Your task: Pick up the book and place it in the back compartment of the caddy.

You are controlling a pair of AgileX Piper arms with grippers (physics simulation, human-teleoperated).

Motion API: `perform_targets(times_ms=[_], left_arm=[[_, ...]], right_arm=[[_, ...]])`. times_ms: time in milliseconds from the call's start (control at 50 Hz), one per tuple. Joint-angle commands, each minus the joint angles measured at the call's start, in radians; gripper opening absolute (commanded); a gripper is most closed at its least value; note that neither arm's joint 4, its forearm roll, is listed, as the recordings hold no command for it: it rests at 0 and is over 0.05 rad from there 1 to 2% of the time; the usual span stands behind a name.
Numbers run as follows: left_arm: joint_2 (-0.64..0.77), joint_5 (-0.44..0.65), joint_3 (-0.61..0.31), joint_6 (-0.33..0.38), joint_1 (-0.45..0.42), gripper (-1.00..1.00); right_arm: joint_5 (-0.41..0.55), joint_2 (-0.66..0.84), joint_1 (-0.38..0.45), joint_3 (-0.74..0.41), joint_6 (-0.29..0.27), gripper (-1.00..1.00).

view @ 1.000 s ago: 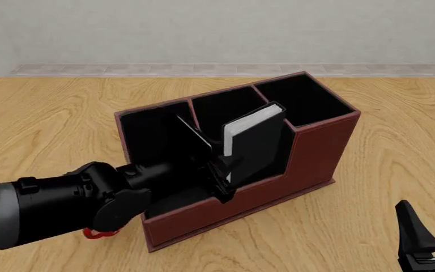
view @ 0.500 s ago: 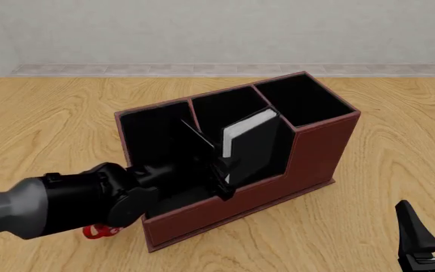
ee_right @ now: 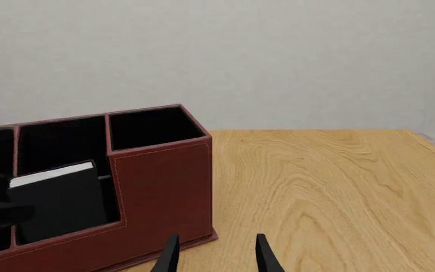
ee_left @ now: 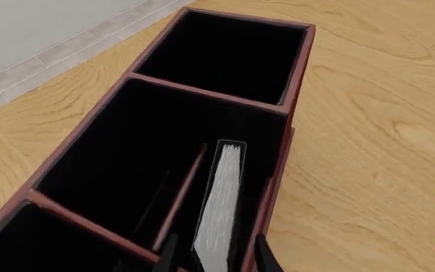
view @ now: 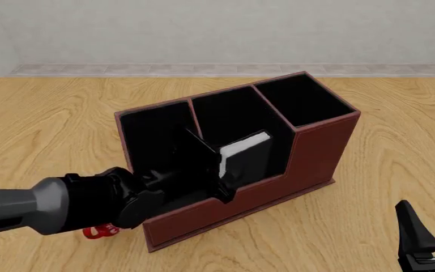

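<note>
I have the book point(view: 246, 156) between the open fingers of my left pincer point(view: 219, 170), tilted and low inside the front compartment point(view: 259, 164) of the caddy point(view: 319, 144), behind its cut-down near wall, while my right pincer point(ee_right: 213, 255) hangs with fingers apart over the wooden surface point(view: 399, 147) at the near right.

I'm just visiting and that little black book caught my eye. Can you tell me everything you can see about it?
The book is a small, thick hardcover with plain black covers and white page edges. It stands on edge, leaning a little, in the low-walled pocket of the reddish-brown caddy, its top poking above that cut-down wall. The left gripper's fingers stand apart, clear of the covers. In the left wrist view, the pages run between the divider and the outer wall.
</note>
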Motion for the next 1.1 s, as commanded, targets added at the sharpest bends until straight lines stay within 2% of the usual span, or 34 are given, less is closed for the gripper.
perform_targets(times_ms=[20,460,700,1100], left_arm=[[0.01,-0.026,0.011,0.014,0.005,1.0],[0.001,-0.036,0.023,0.014,0.013,1.0],[-0.079,-0.063,0.107,0.037,0.019,1.0],[-0.295,-0.02,0.211,0.047,0.027,1.0]], right_arm=[[0.0,0.0,0.0,0.0,0.0,1.0],[0.0,0.0,0.0,0.0,0.0,1.0],[0.0,0.0,0.0,0.0,0.0,1.0],[0.0,0.0,0.0,0.0,0.0,1.0]])
